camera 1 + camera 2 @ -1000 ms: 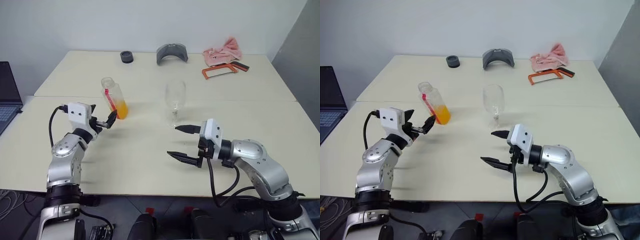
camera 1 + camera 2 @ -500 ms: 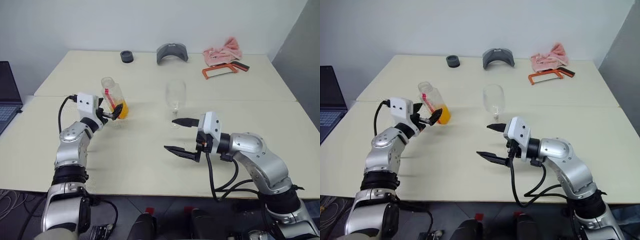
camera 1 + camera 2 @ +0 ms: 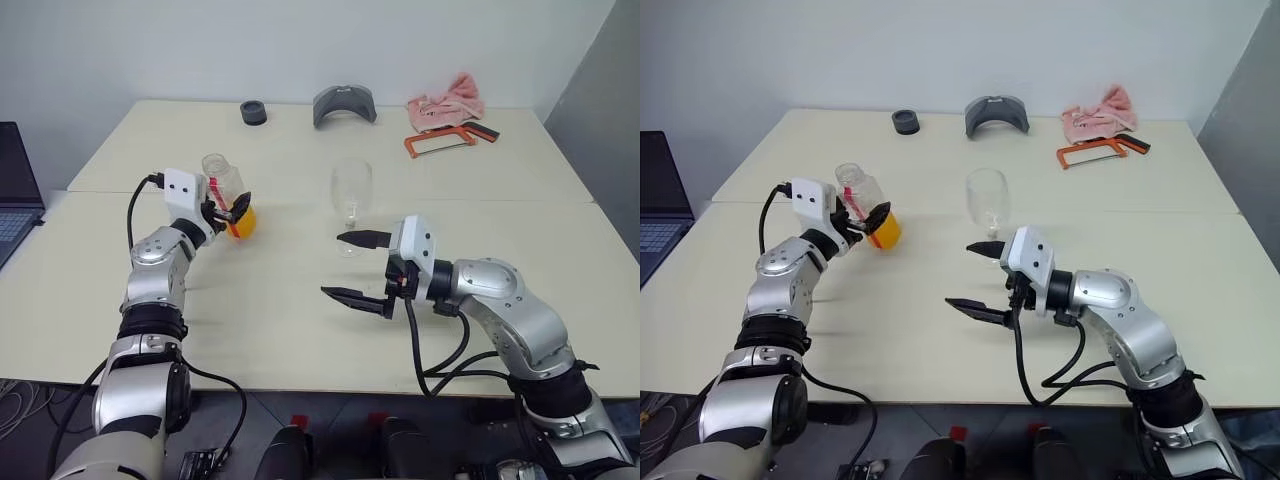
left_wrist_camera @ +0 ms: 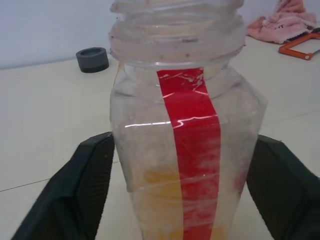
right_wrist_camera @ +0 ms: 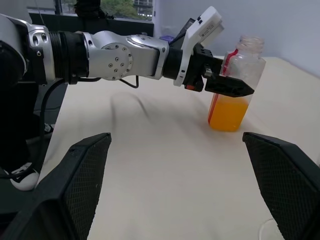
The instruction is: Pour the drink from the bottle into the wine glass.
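Jaws on the left arm are closing around the bottle, which stands toward the left edge of the desk with the drink low in it and its wide mouth uncapped; the right jaws hang wide and empty over the desk just in front of the wine glass, which stands upright near the desk's middle, well apart from the bottle. From the right eye view the glass looks close behind those open right jaws, so a careless sweep could, I judge, knock its foot and topple it. In the left wrist view black fingers close in on the clear plastic on both sides, beside the red stripe; squeezing a soft wall hard could buckle it, while too light a hold could let it slip when tilted, and the open mouth would spill. In the right wrist view the jaws sit above the orange liquid, so the bottle may swing in a lift. The desk is pale and smooth with a seam running across it; along its far edge lie a black ring, a grey curved piece, a pink cloth and an orange hacksaw. A laptop sits off the left edge, with a plain white wall behind.
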Motion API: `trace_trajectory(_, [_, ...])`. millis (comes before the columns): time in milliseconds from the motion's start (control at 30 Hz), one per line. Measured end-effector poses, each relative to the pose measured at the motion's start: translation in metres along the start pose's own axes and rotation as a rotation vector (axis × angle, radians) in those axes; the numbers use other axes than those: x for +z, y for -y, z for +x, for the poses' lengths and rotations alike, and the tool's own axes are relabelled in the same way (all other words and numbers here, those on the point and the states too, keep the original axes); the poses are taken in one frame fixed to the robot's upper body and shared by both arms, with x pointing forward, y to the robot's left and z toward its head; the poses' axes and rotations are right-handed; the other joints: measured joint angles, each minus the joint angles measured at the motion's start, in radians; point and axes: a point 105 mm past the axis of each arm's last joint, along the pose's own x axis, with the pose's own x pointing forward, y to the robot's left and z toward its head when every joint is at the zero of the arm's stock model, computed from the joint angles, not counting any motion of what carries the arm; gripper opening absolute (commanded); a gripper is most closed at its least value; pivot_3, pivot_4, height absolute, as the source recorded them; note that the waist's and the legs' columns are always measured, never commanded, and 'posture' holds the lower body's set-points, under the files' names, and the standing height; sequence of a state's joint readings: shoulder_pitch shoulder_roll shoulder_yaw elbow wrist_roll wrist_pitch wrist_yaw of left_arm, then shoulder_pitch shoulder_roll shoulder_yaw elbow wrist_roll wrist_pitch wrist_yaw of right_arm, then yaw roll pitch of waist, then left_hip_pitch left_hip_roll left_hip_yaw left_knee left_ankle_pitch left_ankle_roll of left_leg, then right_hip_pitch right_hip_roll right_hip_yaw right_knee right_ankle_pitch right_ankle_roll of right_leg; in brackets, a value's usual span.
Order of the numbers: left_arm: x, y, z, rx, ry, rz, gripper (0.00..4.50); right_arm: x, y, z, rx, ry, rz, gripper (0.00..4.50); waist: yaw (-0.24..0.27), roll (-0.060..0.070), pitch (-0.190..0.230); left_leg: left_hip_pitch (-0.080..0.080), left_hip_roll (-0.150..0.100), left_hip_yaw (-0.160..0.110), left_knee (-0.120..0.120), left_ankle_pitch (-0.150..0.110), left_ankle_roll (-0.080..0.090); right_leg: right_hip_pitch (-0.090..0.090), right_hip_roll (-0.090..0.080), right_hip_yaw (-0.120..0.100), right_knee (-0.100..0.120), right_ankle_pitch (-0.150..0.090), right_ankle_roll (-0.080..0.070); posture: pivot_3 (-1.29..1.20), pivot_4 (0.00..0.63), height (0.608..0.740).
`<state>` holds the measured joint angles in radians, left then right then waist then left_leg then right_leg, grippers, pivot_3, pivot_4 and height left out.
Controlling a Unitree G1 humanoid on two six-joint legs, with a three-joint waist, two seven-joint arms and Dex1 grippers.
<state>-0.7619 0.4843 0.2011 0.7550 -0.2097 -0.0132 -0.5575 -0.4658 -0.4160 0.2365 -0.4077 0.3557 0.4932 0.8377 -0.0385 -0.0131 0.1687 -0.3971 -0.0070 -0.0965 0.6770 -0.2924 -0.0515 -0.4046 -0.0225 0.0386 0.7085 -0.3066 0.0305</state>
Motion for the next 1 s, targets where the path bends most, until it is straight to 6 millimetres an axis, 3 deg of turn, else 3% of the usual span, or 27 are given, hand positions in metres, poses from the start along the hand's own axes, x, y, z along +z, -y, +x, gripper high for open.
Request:
trace_trajectory(100, [0.001, 0.001, 0.001, -0.002, 0.002, -0.005, 2.05, 0.002, 0.001, 0.001, 0.001, 0.007, -0.008, 4.50, 0.000, 0.000, 0.000, 0.000, 0.000, 0.000, 0.000, 0.000, 0.000, 0.000, 0.000, 0.000, 0.000, 0.000, 0.000, 0.00, 0.150, 0.740])
trace_trajectory(167, [0.001, 0.001, 0.002, -0.003, 0.003, -0.007, 1.81, 0.003, 0.001, 0.001, 0.001, 0.011, -0.011, 4.50, 0.000, 0.000, 0.000, 0.000, 0.000, 0.000, 0.000, 0.000, 0.000, 0.000, 0.000, 0.000, 0.000, 0.000, 0.000, 0.00, 0.150, 0.740])
trace_trajectory(333, [0.002, 0.004, 0.002, -0.011, 0.012, -0.019, 1.80, 0.005, 0.001, 0.003, -0.008, 0.021, -0.010, 4.50, 0.000, 0.000, 0.000, 0.000, 0.000, -0.001, 0.000, 0.000, 0.000, 0.000, 0.000, 0.000, 0.000, 0.000, 0.000, 0.00, 0.150, 0.740])
trace_trajectory(467, [0.020, 0.028, 0.006, -0.094, 0.075, 0.032, 1.80, 0.014, 0.006, 0.003, -0.062, 0.070, 0.007, 4.50, 0.002, 0.000, 0.000, -0.002, 0.000, -0.002, 0.001, 0.002, -0.003, -0.001, 0.000, -0.001, 0.000, 0.000, 0.000, 0.00, 0.150, 0.740])
trace_trajectory(600, [0.051, 0.054, 0.013, -0.172, 0.137, 0.183, 1.80, 0.023, 0.018, -0.007, -0.175, 0.120, 0.049, 4.50, 0.006, 0.000, 0.000, -0.002, -0.001, -0.002, 0.001, 0.002, -0.004, -0.001, -0.001, 0.000, 0.000, 0.000, 0.000, 0.00, 0.150, 0.740])
trace_trajectory(833, [0.072, 0.085, 0.024, -0.265, 0.193, 0.503, 1.80, 0.017, 0.048, -0.030, -0.403, 0.076, 0.065, 4.50, 0.005, 0.000, 0.000, -0.002, -0.001, -0.001, 0.000, 0.001, -0.001, -0.001, 0.001, 0.000, 0.000, 0.000, 0.000, 0.00, 0.150, 0.740])
trace_trajectory(1000, [0.095, 0.096, 0.034, -0.288, 0.288, 0.717, 1.80, 0.014, 0.056, -0.037, -0.470, 0.065, 0.072, 4.50, 0.004, 0.000, 0.000, -0.002, -0.001, 0.000, 0.000, 0.000, 0.000, -0.001, 0.001, 0.000, -0.001, 0.000, 0.000, 0.00, 0.150, 0.740])
